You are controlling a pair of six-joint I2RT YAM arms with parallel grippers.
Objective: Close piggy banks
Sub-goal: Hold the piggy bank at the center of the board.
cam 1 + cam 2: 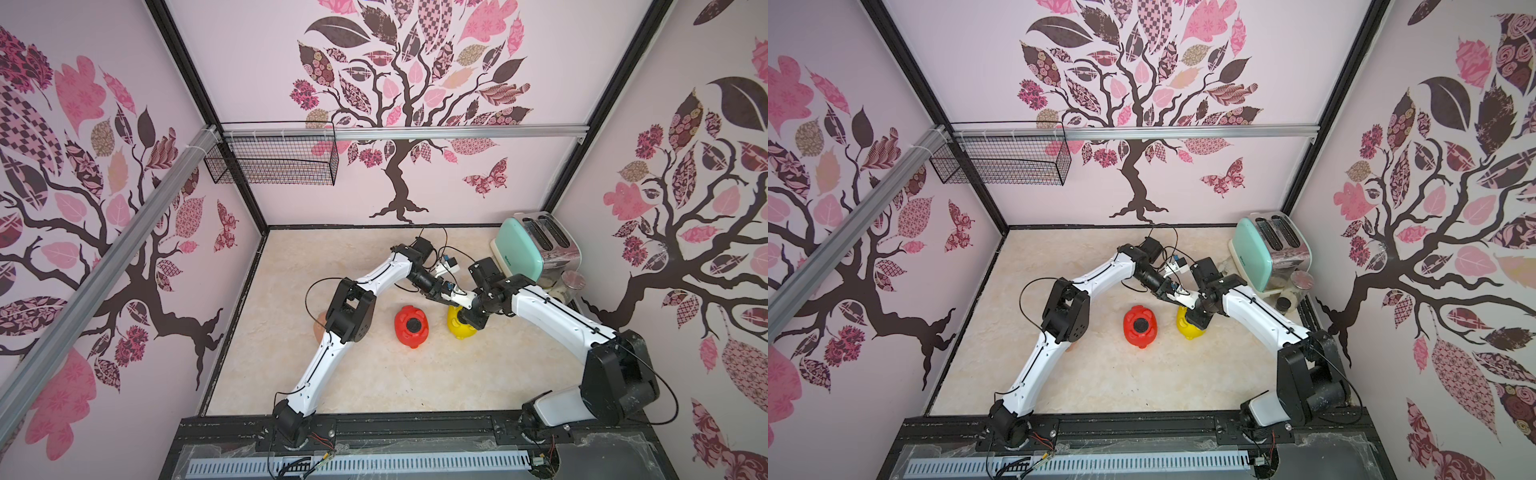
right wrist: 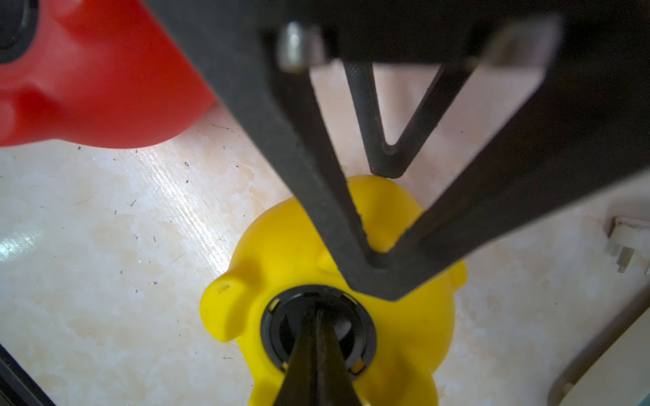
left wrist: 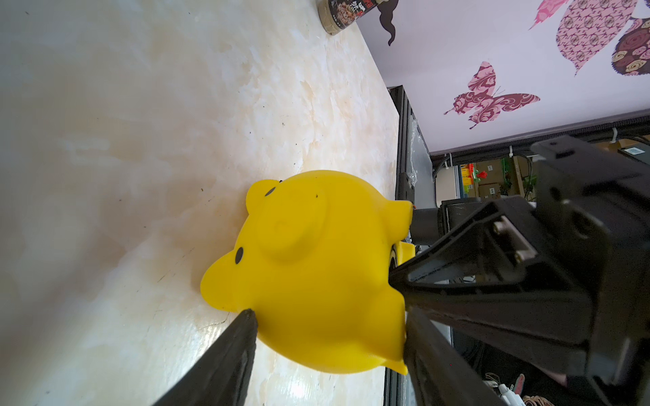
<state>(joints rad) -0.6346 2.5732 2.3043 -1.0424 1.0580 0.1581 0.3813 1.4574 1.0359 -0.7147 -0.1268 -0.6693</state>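
Right now my left claw (image 3: 327, 316) is about half open, and it hugs the yellow piggy bank (image 3: 309, 246). One finger (image 3: 242, 337) touches each side of its fat body. The yellow piggy bank lies on its back on the bench (image 1: 374, 374), belly up, not far from the mint-green toaster (image 1: 523, 253).

My right claw (image 2: 318, 316) comes down on it from above. Its two tips are pressed tight together with no gap. They sit right in the middle of the round black plug (image 2: 272, 334) that fills the belly hole. I cannot tell if the tips pinch a bit of the plug or only touch it.

The red piggy bank (image 1: 403, 336) lies just beside the yellow one, a little apart from it, toward my left. It is on its back too, and a second black plug (image 1: 413, 325) sits in its belly hole.

The pink piggy bank (image 1: 320, 323) is farther to my left on the bench. My left arm hides most of it in both top views, so only a small pink edge peeks out
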